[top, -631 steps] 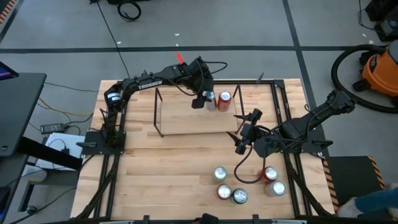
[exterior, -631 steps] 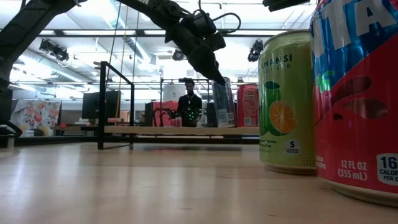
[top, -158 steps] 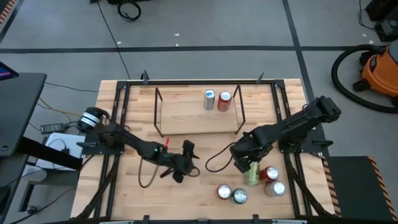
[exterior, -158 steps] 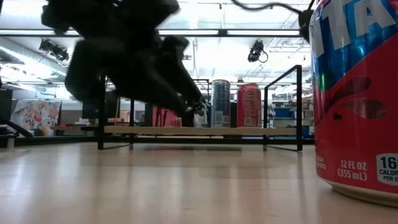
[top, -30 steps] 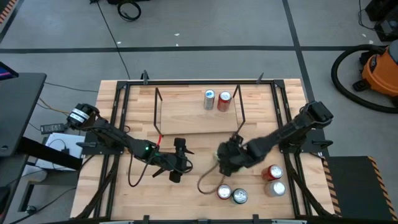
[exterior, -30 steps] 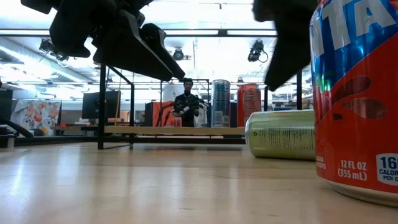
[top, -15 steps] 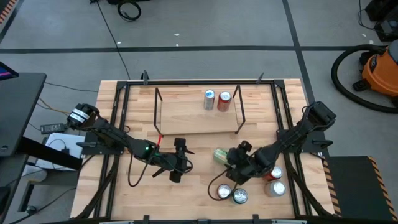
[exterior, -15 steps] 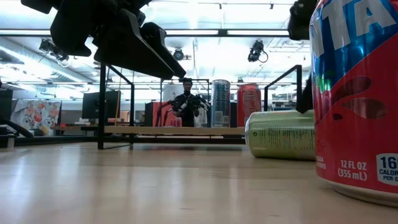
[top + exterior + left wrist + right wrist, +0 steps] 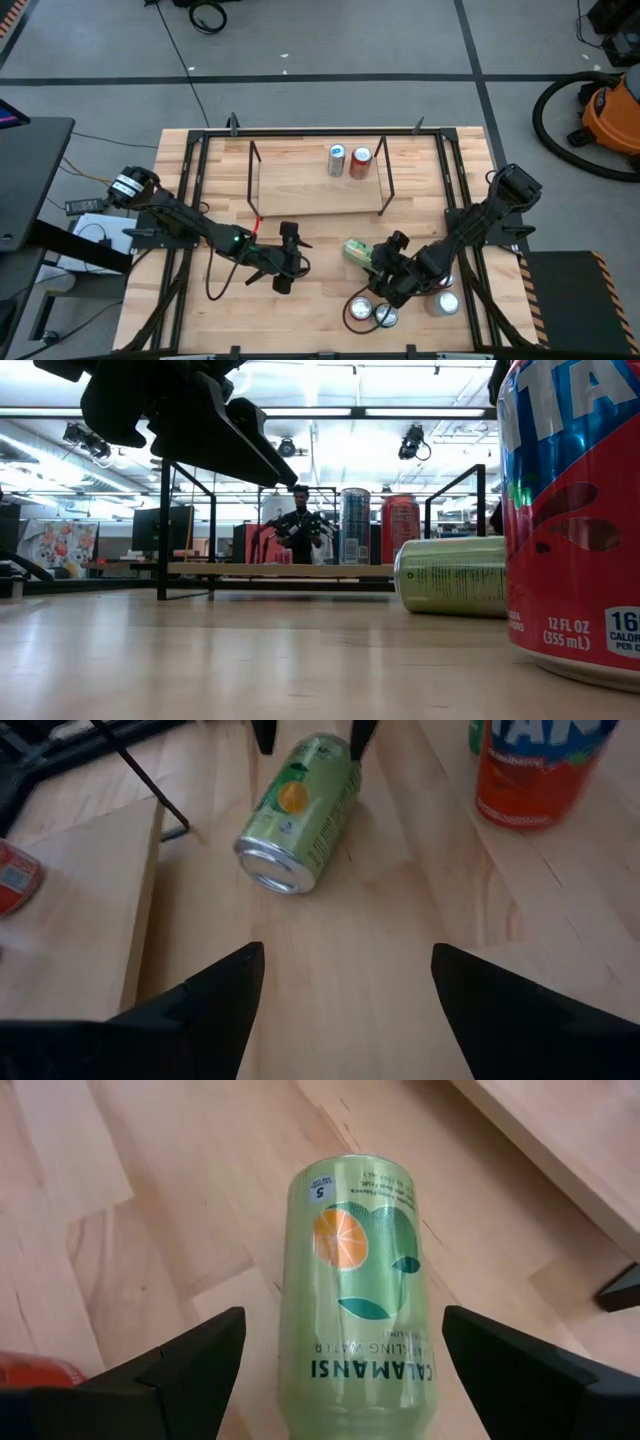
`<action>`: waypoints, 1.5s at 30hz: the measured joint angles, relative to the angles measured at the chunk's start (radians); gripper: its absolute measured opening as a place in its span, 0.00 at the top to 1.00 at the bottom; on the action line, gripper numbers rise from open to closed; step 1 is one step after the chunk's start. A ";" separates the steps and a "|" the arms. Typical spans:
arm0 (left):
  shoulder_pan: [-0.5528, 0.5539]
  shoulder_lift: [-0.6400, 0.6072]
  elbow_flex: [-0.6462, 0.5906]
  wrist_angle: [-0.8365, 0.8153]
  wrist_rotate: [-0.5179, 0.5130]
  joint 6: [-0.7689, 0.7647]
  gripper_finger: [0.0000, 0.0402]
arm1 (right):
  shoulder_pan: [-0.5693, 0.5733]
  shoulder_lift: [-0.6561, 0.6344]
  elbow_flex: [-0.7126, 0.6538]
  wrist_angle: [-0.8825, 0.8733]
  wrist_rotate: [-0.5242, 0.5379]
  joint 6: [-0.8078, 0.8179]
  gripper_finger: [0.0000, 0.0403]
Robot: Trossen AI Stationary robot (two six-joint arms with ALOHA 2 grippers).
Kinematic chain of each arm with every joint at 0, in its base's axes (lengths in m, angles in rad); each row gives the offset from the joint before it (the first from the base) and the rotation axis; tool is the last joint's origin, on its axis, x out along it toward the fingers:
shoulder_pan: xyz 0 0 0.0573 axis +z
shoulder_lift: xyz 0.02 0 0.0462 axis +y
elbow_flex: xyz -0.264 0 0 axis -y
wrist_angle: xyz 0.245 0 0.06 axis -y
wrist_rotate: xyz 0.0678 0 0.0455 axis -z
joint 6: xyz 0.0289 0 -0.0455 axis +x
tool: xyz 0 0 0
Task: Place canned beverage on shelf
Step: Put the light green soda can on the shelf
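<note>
A green canned beverage (image 9: 356, 250) lies on its side on the table, in front of the shelf's right end; it also shows in the low view (image 9: 455, 575). The shelf (image 9: 300, 190), thin black rods with a light wood deck, holds a blue can (image 9: 337, 160) and a red can (image 9: 361, 162) upright at its far right. My right gripper (image 9: 374, 263) is open just behind the green can's near end; its fingers (image 9: 190, 1370) stand on either side of the green can (image 9: 365, 1280) without touching. My left gripper (image 9: 295, 258) is open and empty, left of the green can (image 9: 298, 812).
Several upright cans stand at the near right: two silver-topped ones (image 9: 372, 313), one (image 9: 446, 302) by the right arm, and a red can (image 9: 575, 510) close to the low camera. A larger black frame (image 9: 450, 170) edges the table. Bare wood lies between the left gripper and the shelf.
My right gripper has come down open over the green can, with the can between its fingers. The can, upright before, now lies on its side, a little nearer the shelf. My left arm has moved from the shelf toward the middle of the table.
</note>
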 joint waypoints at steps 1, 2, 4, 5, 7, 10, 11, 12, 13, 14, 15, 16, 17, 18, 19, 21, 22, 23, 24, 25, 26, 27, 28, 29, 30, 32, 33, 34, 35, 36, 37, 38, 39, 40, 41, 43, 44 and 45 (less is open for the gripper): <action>-0.002 0.000 0.011 -0.019 0.002 0.000 0.25 | 0.002 0.000 -0.001 0.001 0.001 0.000 0.13; -0.006 0.000 0.027 -0.043 0.002 0.000 0.25 | 0.004 0.000 -0.007 0.011 0.001 0.003 0.13; -0.014 0.000 0.067 -0.087 0.004 0.000 0.25 | 0.006 0.000 -0.034 0.051 0.001 0.007 0.13; -0.018 0.000 0.085 -0.107 0.006 0.000 0.25 | 0.006 0.000 -0.049 0.073 -0.001 0.007 0.13; -0.024 0.000 0.115 -0.148 0.006 0.004 0.25 | 0.006 0.001 -0.076 0.117 -0.004 0.008 0.13; -0.025 0.000 0.148 -0.174 0.008 0.018 0.25 | 0.006 0.001 -0.109 0.167 -0.018 0.008 0.13; -0.024 -0.001 0.154 -0.178 0.008 0.024 0.25 | 0.006 0.001 -0.119 0.179 -0.027 0.008 0.13; -0.024 -0.001 0.156 -0.180 0.008 0.027 0.25 | 0.006 0.001 -0.127 0.185 -0.042 0.008 0.13; -0.024 -0.001 0.156 -0.182 0.008 0.027 0.25 | 0.005 0.001 -0.135 0.190 -0.051 0.008 0.13; -0.023 -0.001 0.156 -0.183 0.008 0.030 0.25 | 0.005 0.001 -0.139 0.192 -0.054 0.008 0.13; -0.019 -0.001 0.156 -0.182 0.008 0.039 0.25 | 0.005 0.001 -0.143 0.193 -0.057 0.009 0.13; -0.017 -0.001 0.156 -0.182 0.008 0.051 0.25 | 0.005 0.001 -0.145 0.193 -0.058 0.007 0.13; -0.013 -0.001 0.157 -0.182 0.008 0.066 0.25 | 0.004 0.001 -0.146 0.193 -0.060 0.003 0.13; -0.010 -0.001 0.157 -0.182 0.007 0.075 0.25 | 0.001 0.001 -0.146 0.192 -0.064 0.001 0.13; -0.007 -0.001 0.157 -0.181 0.002 0.080 0.25 | -0.002 0.001 -0.146 0.189 -0.072 0.000 0.13; -0.003 -0.001 0.157 -0.180 -0.003 0.081 0.25 | -0.011 0.000 -0.146 0.183 -0.090 0.000 0.13; -0.002 -0.001 0.157 -0.180 -0.003 0.081 0.25 | -0.015 0.000 -0.146 0.181 -0.099 0.000 0.13; -0.003 -0.001 0.157 -0.179 -0.002 0.082 0.25 | -0.017 0.000 -0.146 0.179 -0.105 0.000 0.13; -0.003 -0.001 0.157 -0.180 -0.002 0.083 0.25 | -0.020 0.000 -0.148 0.179 -0.109 -0.001 0.13; -0.004 -0.001 0.157 -0.179 -0.002 0.083 0.25 | -0.022 0.000 -0.151 0.181 -0.110 -0.001 0.13; -0.004 -0.001 0.157 -0.179 -0.002 0.083 0.25 | -0.023 0.000 -0.154 0.182 -0.112 -0.002 0.13; -0.004 -0.001 0.157 -0.180 -0.002 0.082 0.25 | -0.025 0.000 -0.157 0.182 -0.117 -0.002 0.13; -0.004 -0.001 0.157 -0.180 -0.002 0.082 0.25 | -0.028 0.000 -0.159 0.181 -0.127 -0.004 0.14; -0.006 -0.001 0.157 -0.180 -0.002 0.082 0.25 | -0.031 0.000 -0.159 0.178 -0.140 -0.006 0.14; -0.006 -0.001 0.157 -0.180 -0.002 0.082 0.25 | -0.036 0.000 -0.156 0.173 -0.156 -0.013 0.14; -0.012 -0.001 0.157 -0.180 -0.002 0.082 0.25 | -0.043 0.000 -0.145 0.158 -0.182 -0.031 0.14; -0.013 -0.001 0.157 -0.179 -0.002 0.082 0.25 | -0.047 0.000 -0.135 0.146 -0.197 -0.041 0.14; -0.014 -0.001 0.157 -0.179 -0.002 0.082 0.25 | -0.051 0.000 -0.122 0.129 -0.216 -0.055 0.15; -0.014 -0.001 0.157 -0.180 -0.002 0.082 0.25 | -0.056 0.000 -0.110 0.113 -0.237 -0.066 0.16; -0.013 -0.001 0.157 -0.180 -0.002 0.082 0.25 | -0.062 0.000 -0.101 0.098 -0.251 -0.079 0.17; -0.013 -0.001 0.157 -0.179 -0.002 0.082 0.25 | -0.068 0.000 -0.095 0.085 -0.264 -0.086 0.19; -0.012 -0.001 0.157 -0.180 -0.002 0.082 0.25 | -0.074 0.000 -0.091 0.079 -0.274 -0.090 0.20; -0.012 -0.001 0.157 -0.180 -0.002 0.082 0.25 | -0.080 0.000 -0.090 0.078 -0.283 -0.094 0.21; -0.012 -0.001 0.157 -0.180 -0.002 0.082 0.25 | -0.083 0.000 -0.090 0.078 -0.290 -0.099 0.21; -0.013 -0.001 0.157 -0.180 -0.002 0.082 0.25 | -0.088 -0.001 -0.090 0.078 -0.297 -0.105 0.21; -0.013 -0.001 0.157 -0.180 -0.002 0.080 0.25 | -0.098 -0.004 -0.089 0.078 -0.318 -0.111 0.21; -0.013 -0.001 0.157 -0.180 -0.002 0.079 0.25 | -0.103 -0.011 -0.089 0.077 -0.331 -0.116 0.21; -0.013 -0.001 0.157 -0.180 -0.002 0.079 0.25 | -0.109 -0.016 -0.089 0.077 -0.348 -0.125 0.21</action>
